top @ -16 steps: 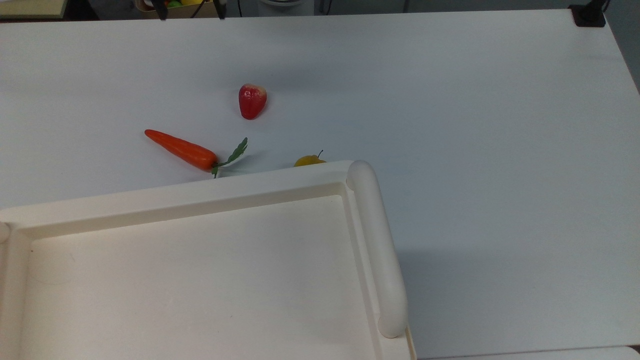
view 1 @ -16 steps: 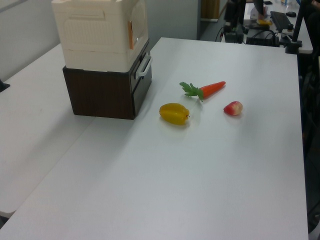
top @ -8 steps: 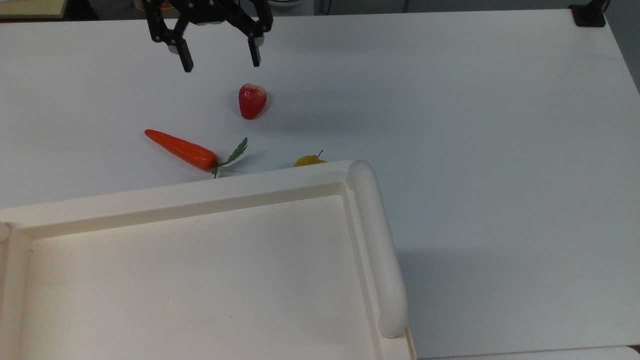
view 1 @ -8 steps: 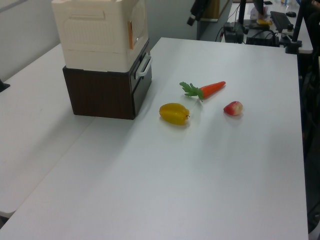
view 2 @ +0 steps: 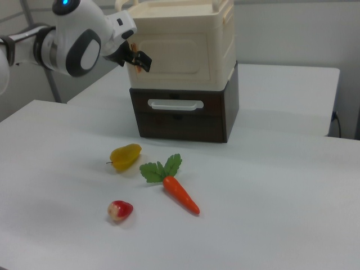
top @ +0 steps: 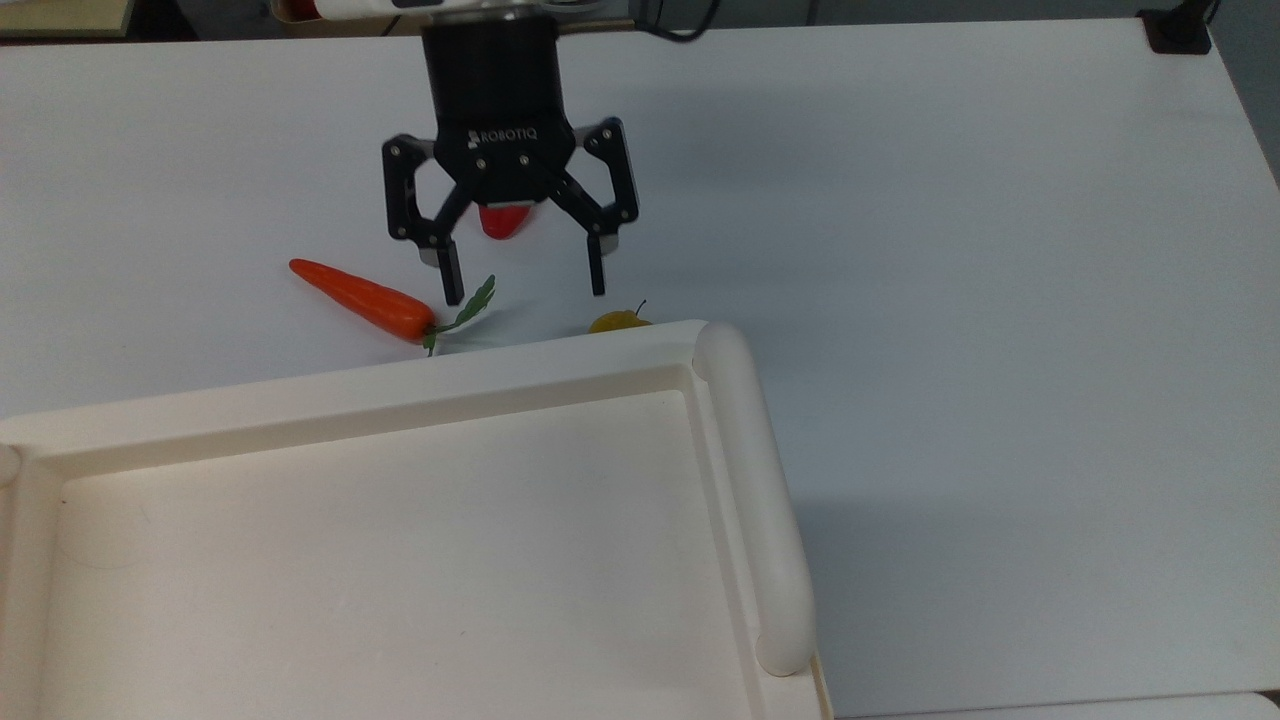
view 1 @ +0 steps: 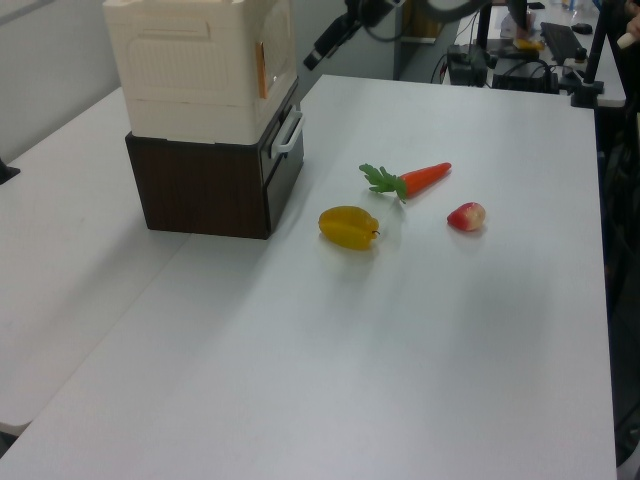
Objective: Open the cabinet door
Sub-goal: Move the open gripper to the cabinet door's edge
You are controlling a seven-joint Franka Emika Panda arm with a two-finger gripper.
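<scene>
**Inspector:** Cabinet door (view 2: 169, 53), the flat cream rectangular panel: where is it, and in what state?

**Assessor:** It forms the front face of the large cream-white plastic cabinet (top: 350, 395). That unit sits on a dark brown wooden base (view 2: 180, 121), which stands on the white counter (top: 1000, 250). The door appears shut and flush with the body. In the right view it faces the toys.

**Inspector:** Position of the arm?

**Assessor:** The black two-finger gripper (top: 525, 290) hangs above the counter just in front of the cabinet's rim, as the top view shows it. Its fingers (top: 597, 268) are spread wide with nothing between them. In the right view it sits near the door's left edge, at upper height. I cannot tell whether it touches.

**Inspector:** Recommendation for the step in hand?

**Assessor:** In my judgement this is the approach. The fingers should come in at the door's free edge, not the hinged one, and take the upright orange-brown handle there before pulling. The pull should follow the door's arc; a straight tug may drag the whole unit.

**Inspector:** Hazards?

**Assessor:** The white bar handle (view 2: 175, 104) below belongs to the brown base and is the wrong target. The orange plastic carrot (top: 360, 297), yellow toy fruit (view 2: 125, 156) and small red toy fruit (view 2: 120, 210) lie near the front, and a low approach could knock them.
</scene>
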